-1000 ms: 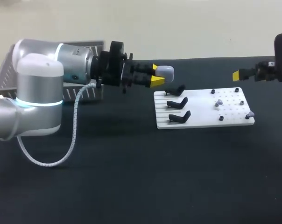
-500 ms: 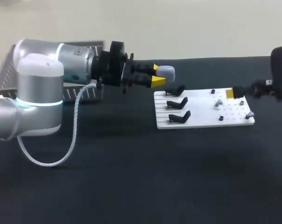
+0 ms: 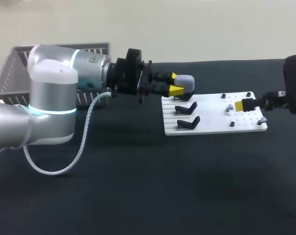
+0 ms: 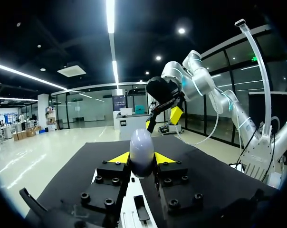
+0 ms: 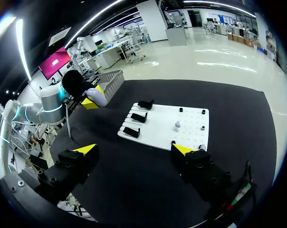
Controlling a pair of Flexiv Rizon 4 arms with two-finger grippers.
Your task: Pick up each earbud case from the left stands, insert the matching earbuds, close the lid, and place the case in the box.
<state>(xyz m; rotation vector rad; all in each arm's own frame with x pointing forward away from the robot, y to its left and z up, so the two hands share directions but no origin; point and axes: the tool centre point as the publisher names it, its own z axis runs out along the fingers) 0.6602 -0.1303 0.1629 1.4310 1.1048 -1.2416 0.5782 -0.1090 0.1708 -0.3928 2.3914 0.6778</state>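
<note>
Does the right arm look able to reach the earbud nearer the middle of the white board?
Probably yes. The right gripper is open, hanging over the white board beside that earbud, nothing between them. The left gripper, shut on the earbud case, is over by the stands.

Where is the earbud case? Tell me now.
Head view, middle: the earbud case is clamped in the left gripper, held off the table near the black stands at the left end of the white board.

Black stands (image 3: 186, 108) on white board (image 3: 211, 125)
</note>
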